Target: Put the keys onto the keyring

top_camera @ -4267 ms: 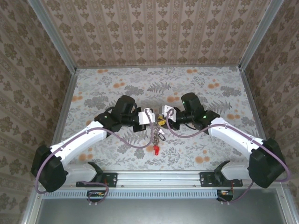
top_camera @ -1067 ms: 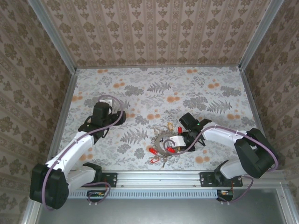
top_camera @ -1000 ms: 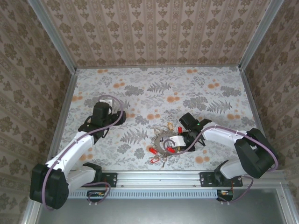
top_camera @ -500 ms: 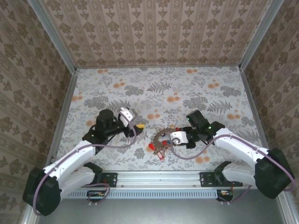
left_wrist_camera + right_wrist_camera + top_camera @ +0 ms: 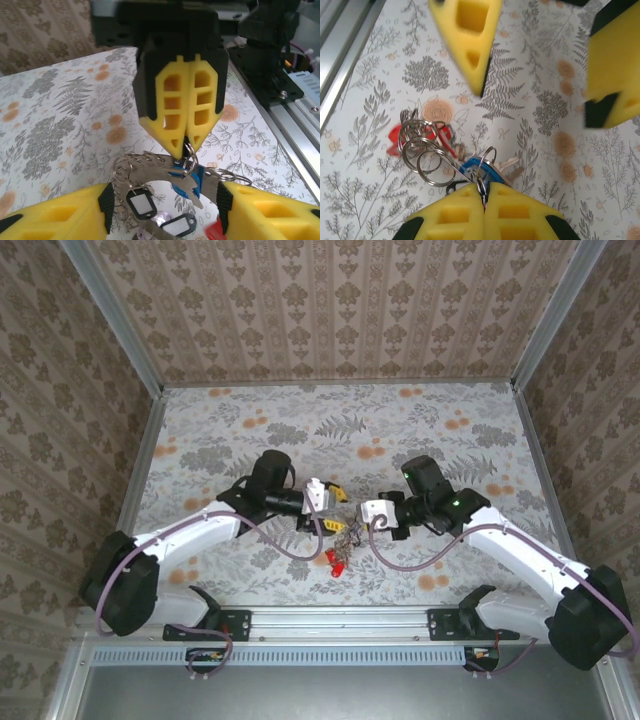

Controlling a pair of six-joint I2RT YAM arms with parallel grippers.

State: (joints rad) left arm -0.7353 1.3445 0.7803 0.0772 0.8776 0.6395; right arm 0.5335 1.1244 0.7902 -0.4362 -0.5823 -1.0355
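right tool [image 5: 483, 192]: pads pressed tight together at the 6 o'clock edge of its own camera, pinching a thin wire loop [image 5: 492, 149]. The whole bunch dangles from that.
left tool [image 5: 165, 205]: fingers spread apart with nothing between the pads yet, one on either side of the dangling bunch.
keys [image 5: 343, 532]: hanging between the two tools, roughly 6 o'clock of worktop [image 5: 250, 430] centre. The blue-headed one [image 5: 192, 177] sits right under the pinch, the white tags [image 5: 140, 202] are toward 7 o'clock, and a red one [image 5: 335, 560] hangs lowest.
keyring [image 5: 150, 159]: I reckon it's the grey curved band at 9 o'clock of the pinch, seen edge-on, but honestly can't be sure.
arm pose: both arms reach in low from the near edge, wrists turned so the tools face nose to nose. The left is at 9 o'clock of the bunch, the right at 3 o'clock.
how I'd do it: the left tool should close on the ring itself, not on a swinging key, so go in slow and square. The right one needs to hold firm so the loop doesn't twist out.
watch out: thin wire in foam pads probably slips easy, and the tags could snag.
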